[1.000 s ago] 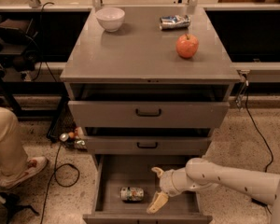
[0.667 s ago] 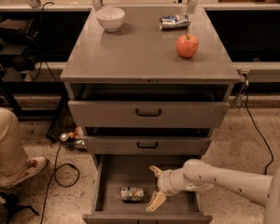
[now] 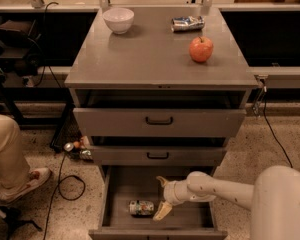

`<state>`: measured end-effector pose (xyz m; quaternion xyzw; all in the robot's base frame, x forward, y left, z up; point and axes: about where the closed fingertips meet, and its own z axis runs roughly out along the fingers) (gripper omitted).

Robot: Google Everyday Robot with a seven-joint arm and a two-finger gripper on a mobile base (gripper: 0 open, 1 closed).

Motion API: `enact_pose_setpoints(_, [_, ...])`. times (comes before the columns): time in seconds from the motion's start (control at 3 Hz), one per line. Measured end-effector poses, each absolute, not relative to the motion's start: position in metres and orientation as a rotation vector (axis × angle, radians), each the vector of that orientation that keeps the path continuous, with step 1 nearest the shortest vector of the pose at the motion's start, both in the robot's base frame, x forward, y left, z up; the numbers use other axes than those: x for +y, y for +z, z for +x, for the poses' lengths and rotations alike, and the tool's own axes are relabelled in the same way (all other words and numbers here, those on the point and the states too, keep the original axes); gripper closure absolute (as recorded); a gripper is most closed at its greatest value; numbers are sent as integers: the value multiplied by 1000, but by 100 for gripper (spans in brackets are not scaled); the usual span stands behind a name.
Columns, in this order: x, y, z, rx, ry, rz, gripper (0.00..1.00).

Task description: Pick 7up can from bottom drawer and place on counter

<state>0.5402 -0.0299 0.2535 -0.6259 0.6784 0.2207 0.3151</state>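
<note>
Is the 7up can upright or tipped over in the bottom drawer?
Tipped: the 7up can lies on its side on the bottom drawer floor, ends facing left and right. The gripper, open, is just right of it.

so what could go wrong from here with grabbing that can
The 7up can lies on its side in the bottom drawer, and the open pincer sits just beside it, so a finger nudge could roll it away.
The middle drawer juts out above, so lifting carelessly may knock the arm or can against it.
</note>
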Motion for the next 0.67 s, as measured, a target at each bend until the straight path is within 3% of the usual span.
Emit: enact_pose_setpoints(0.67, [-1, 186, 560, 1815, 541, -1733, 0])
